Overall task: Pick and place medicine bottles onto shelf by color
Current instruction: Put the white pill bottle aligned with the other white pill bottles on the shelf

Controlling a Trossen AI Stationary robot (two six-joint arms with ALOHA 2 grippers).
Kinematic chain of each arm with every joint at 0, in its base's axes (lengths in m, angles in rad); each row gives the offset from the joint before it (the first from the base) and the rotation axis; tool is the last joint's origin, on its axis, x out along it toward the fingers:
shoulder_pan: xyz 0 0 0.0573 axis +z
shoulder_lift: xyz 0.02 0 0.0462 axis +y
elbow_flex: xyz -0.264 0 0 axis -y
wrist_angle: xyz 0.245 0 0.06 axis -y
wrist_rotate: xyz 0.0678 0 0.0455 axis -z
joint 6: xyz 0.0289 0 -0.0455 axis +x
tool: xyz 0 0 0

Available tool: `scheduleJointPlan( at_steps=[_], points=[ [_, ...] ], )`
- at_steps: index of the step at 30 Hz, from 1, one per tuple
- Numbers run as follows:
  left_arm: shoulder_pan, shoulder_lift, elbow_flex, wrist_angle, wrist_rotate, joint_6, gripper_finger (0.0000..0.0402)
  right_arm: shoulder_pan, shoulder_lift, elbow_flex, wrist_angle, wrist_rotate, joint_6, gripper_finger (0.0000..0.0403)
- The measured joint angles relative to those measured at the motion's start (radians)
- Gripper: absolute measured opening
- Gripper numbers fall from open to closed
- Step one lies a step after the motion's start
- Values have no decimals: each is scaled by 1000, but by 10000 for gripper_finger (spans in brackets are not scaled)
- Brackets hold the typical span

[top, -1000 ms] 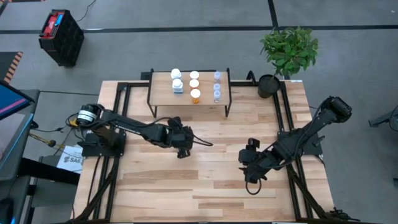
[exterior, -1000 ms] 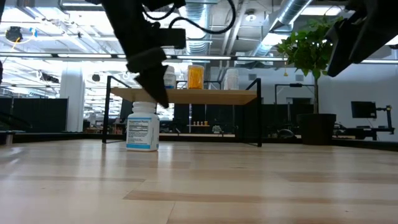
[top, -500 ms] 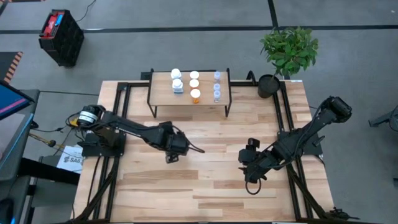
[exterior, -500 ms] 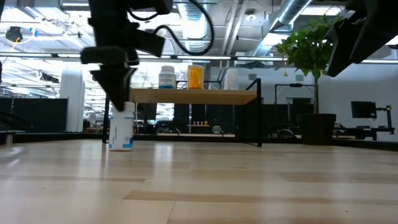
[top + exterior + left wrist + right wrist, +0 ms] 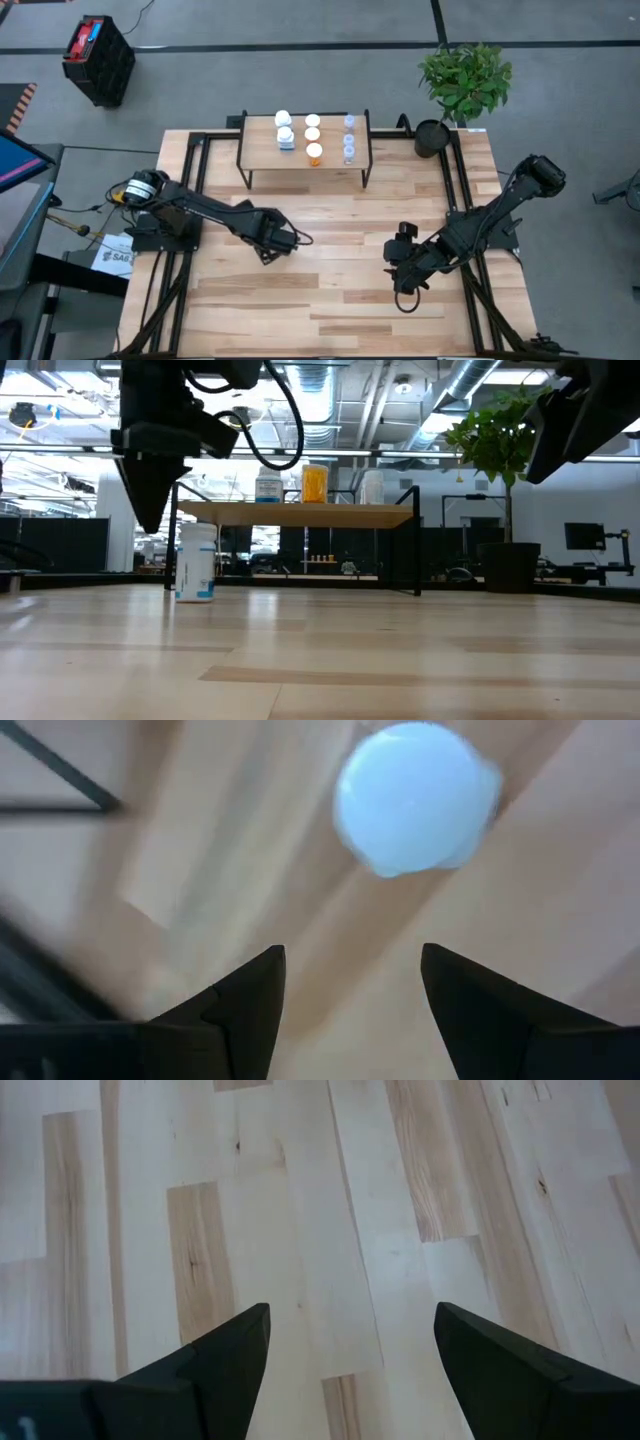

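Note:
A white medicine bottle [image 5: 196,561] with a white cap [image 5: 415,800] stands upright on its base on the wooden table [image 5: 330,300], left of the shelf's front. My left gripper [image 5: 150,510] hangs open, pointing down, just left of and above the bottle. In the left wrist view the cap lies ahead of the fingers [image 5: 350,955], not between them. The shelf [image 5: 305,142] at the far middle carries several bottles: white [image 5: 284,126], orange [image 5: 314,152] and clear [image 5: 349,150]. My right gripper [image 5: 400,280] waits open over bare wood [image 5: 350,1315].
A potted plant [image 5: 463,80] stands at the table's far right corner. The shelf's thin black legs [image 5: 415,540] reach down to the table behind the bottle. Bare wood lies between the two arms and along the near edge.
My left gripper has gone toward the table's left and near edges and tipped from a slant to point almost straight down, its fingers as wide apart as before. The white bottle slid left along the table at first, upright, then stayed where it was as the gripper passed it.

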Motion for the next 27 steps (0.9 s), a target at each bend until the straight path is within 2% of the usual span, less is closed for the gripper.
scheduleJointPlan(
  at_steps=[3, 7, 12, 17, 22, 27],
  points=[
    [5, 0, 0, 14, 39, -115, 222, 0, 0, 0, 0, 0, -9, 306],
    [11, 9, 0, -10, -39, -130, 222, 4, 0, 0, 0, 0, -41, 306],
    [49, 37, -33, 77, -59, -10, 222, 6, 0, 0, -2, 0, -42, 306],
    [95, 77, -32, 82, -186, 103, 222, 9, 0, 0, 6, -1, -42, 306],
    [136, 77, -31, 148, -264, 216, 222, 9, 0, 0, 5, -2, -42, 306],
    [149, 77, -31, 184, -185, 277, 222, 9, 0, 0, 3, -2, -41, 306]
  ],
)
